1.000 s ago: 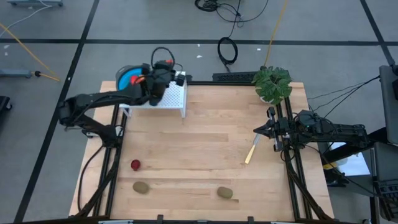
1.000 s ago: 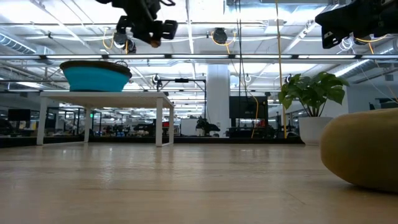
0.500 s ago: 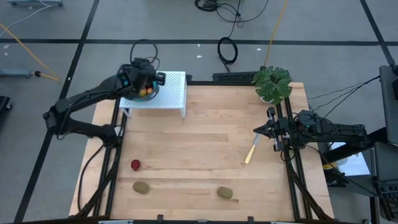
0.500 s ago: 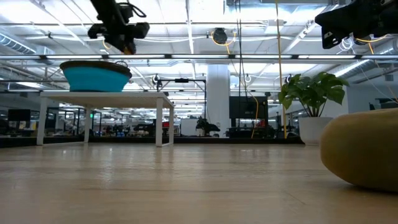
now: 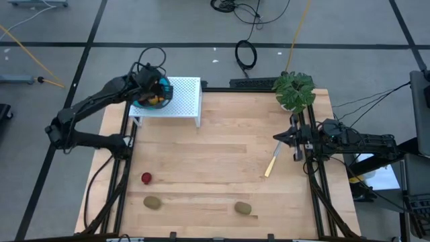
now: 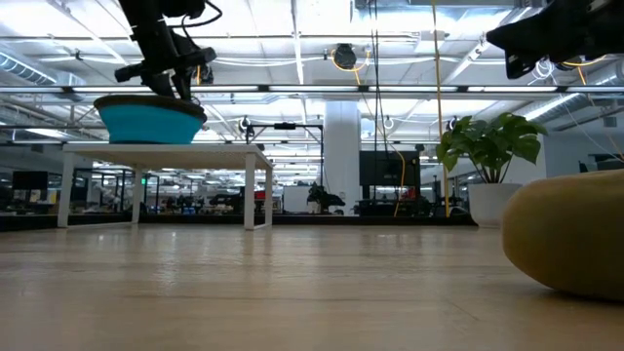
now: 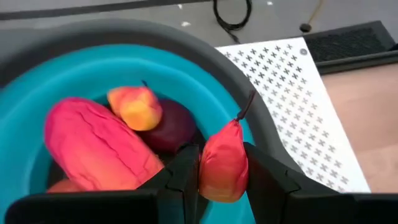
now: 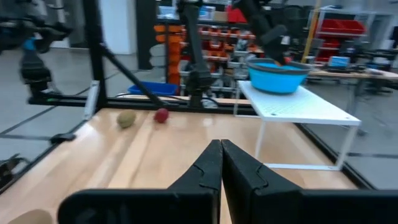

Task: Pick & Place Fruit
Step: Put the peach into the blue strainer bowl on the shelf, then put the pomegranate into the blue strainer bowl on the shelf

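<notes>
Left tool (image 7: 221, 177) is over the blue bowl (image 7: 186, 78) on the little white stand (image 5: 185, 101), pinched on a small red pear (image 7: 222, 165) that hasn't been dropped in yet. Bowl already holds a big red-orange fruit (image 7: 93, 149) plus a couple more. Still on the desk (image 5: 228, 154): one red ball (image 5: 146, 177), two kiwis (image 5: 152, 202). Right tool (image 5: 277, 138) sits closed and empty at the desk's right edge. I'd say roughly halfway.

A small red-orange pear (image 7: 222, 163) with a dark stem hangs upright over the rim of the blue bowl (image 7: 261, 146); inside lie a large pink-red oval fruit (image 7: 93, 149), a yellow-orange one (image 7: 135, 107) and a dark red one (image 7: 175, 124); near the desk's front-left corner sit a red ball (image 5: 146, 178) and a kiwi (image 5: 153, 202); another kiwi (image 5: 242, 208) lies by the front edge.
</notes>
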Controlling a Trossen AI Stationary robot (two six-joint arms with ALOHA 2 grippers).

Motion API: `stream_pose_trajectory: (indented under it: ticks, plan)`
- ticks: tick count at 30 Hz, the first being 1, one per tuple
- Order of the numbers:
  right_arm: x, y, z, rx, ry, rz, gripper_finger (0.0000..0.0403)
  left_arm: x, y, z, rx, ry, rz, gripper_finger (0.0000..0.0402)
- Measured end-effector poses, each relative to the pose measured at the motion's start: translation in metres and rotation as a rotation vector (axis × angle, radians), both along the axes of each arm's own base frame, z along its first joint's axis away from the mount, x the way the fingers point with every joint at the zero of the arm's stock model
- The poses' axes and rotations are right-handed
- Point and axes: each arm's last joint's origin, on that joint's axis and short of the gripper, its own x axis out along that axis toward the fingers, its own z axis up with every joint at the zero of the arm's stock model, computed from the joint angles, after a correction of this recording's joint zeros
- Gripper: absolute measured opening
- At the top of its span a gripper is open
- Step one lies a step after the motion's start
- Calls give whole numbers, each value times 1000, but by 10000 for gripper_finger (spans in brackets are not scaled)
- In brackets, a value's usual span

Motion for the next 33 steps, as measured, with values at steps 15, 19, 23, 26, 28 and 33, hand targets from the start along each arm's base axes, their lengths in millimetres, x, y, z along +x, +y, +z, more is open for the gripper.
stream_pose_trajectory:
  ticks: [15, 19, 23, 26, 28, 33]
  plan:
    - [0, -1, 0, 0, 0, -38, 0, -8, 5, -2, -79, -22, 0, 108]
    - [0, -1, 0, 0, 0, -37, 0, -9, 7, -2, -79, -22, 7, 109]
    - [0, -1, 0, 0, 0, -37, 0, -9, 7, -2, -78, -19, 4, 109]
    - [0, -1, 0, 0, 0, -37, 0, -9, 7, -3, -79, -15, -1, 116]
    - [0, -1, 0, 0, 0, -37, 0, -10, 6, -3, -78, -5, -11, 130]
    - [0, -1, 0, 0, 0, -37, 0, -9, 6, -3, -87, -12, -22, 178]
